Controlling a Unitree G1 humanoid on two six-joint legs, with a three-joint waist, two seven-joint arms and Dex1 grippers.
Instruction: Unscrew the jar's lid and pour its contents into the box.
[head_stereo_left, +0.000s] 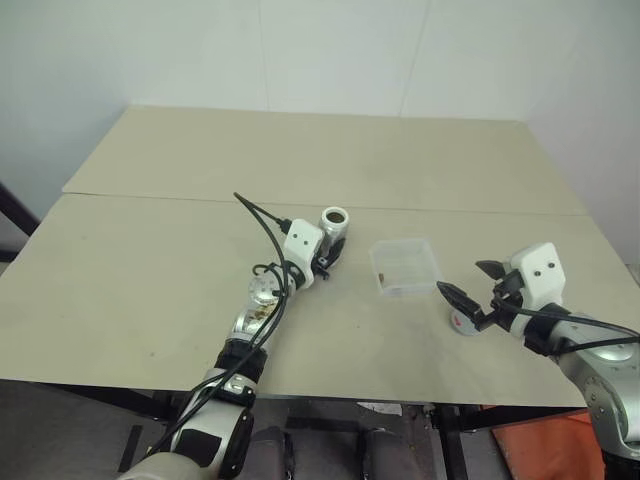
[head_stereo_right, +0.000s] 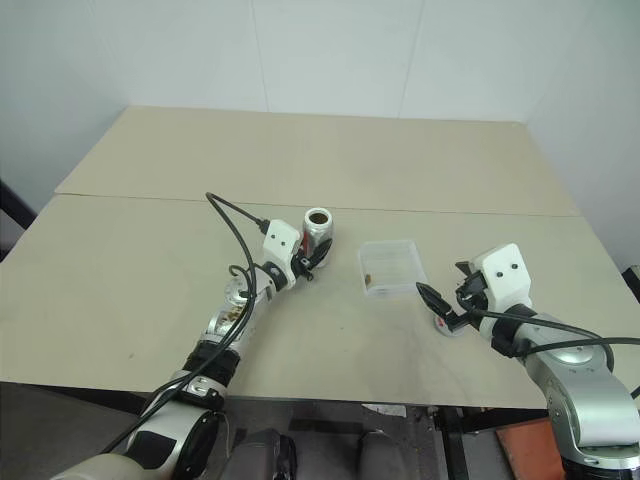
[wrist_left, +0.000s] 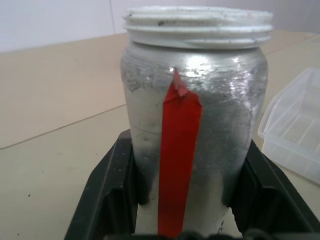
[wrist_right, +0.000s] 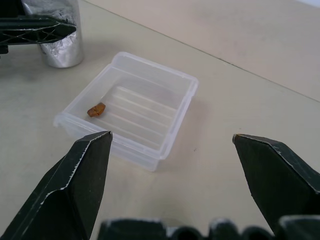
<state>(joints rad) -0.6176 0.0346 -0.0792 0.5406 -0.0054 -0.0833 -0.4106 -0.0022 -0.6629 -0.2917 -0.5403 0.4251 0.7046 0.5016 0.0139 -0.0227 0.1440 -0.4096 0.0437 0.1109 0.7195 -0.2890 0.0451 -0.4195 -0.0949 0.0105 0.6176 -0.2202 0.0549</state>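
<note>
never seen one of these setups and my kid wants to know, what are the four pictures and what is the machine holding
It is a humanoid robot with two arms, each ending in a gripper of two black fingers. The two wide pictures come from cameras in its head, looking down over its arms at a beige table. The two close pictures come from a camera on each wrist, looking along that gripper's fingers.

The left gripper is shut on the jar, a small silvery jar with a red strip, standing upright with its mouth open. The lid lies on the table under the right gripper, which is open and holds nothing.

Between the arms sits the box, a shallow clear plastic tub. One small brown bit lies in it, so some of the contents seem to be poured already.
</note>
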